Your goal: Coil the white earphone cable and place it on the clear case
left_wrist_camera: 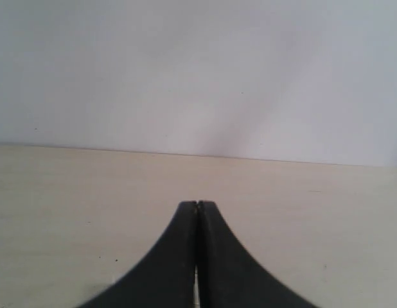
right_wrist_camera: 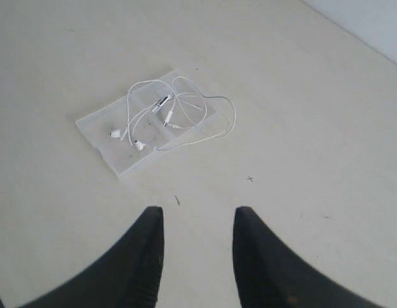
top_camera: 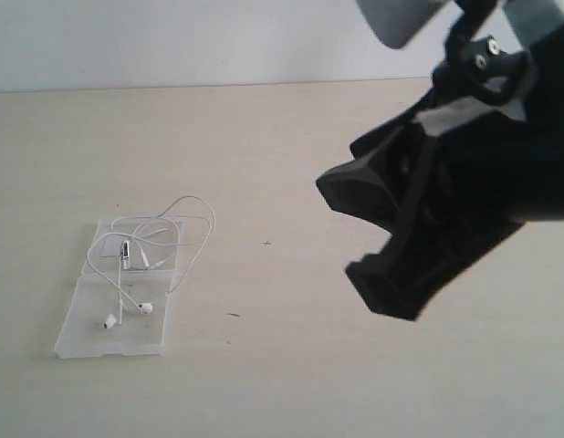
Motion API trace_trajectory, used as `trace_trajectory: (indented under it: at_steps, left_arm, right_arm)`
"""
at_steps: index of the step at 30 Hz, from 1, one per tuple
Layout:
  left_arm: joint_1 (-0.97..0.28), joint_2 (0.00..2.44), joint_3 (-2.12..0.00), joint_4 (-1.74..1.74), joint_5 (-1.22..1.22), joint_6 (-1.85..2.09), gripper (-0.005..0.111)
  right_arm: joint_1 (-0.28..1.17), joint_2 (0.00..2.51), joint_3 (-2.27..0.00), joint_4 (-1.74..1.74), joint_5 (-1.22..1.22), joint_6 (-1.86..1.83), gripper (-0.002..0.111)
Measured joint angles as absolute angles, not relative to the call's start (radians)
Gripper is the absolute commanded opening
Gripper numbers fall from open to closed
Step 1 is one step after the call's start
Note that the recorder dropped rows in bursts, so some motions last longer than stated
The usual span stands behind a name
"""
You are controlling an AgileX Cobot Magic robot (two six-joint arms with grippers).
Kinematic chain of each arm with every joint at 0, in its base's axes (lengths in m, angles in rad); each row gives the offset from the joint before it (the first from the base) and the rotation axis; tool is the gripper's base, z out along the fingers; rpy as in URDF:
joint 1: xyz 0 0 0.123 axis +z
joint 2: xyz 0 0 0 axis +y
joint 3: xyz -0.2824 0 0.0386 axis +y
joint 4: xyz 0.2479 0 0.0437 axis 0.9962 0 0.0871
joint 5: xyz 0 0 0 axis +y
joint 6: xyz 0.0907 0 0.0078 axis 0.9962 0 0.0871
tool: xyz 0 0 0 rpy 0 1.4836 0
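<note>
- The white earphone cable (top_camera: pixel 150 251) lies in loose, untidy loops on the clear case (top_camera: pixel 81 333), which is opened flat on the pale table (top_camera: pixel 264 137), at the left in the exterior view
- One loop of the cable spills over the case's far right edge and rests on the table
- The two earbuds (top_camera: pixel 147 308) (top_camera: pixel 109 320) sit close together on the near half of the case; the inline remote (top_camera: pixel 126 251) lies on the far half
- The right gripper (right_wrist_camera: pixel 198 215) hangs above the table, well apart from the case, its pincer released with a clear gap between the black fingers and nothing in it
- In the right wrist view the cable (right_wrist_camera: pixel 185 115) and case (right_wrist_camera: pixel 96 125) lie beyond the fingertips, untouched
- The left gripper (left_wrist_camera: pixel 197 205) is clenched, fingertips pressed together on nothing, facing bare table and the plain wall (left_wrist_camera: pixel 185 64)
- A small dark fleck (top_camera: pixel 234 316) and a tiny cross mark (top_camera: pixel 266 244) lie on the table to the right of the case
</note>
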State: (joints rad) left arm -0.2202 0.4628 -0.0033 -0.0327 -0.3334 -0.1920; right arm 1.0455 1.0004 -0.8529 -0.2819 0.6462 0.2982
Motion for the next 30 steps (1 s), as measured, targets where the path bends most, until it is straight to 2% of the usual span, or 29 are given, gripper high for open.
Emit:
trace_trajectory:
  at_steps: [5,30]
  left_arm:
    - [-0.220,0.463,-0.003,-0.033,-0.331,-0.194,0.000]
    - [-0.220,0.463,-0.003,-0.033,-0.330,-0.192,0.000]
  right_arm:
    - [1.046,0.943,-0.798,-0.263,0.639,0.311,0.035]
    - [1.046,0.933,-0.796,-0.257,0.630,0.316,0.035]
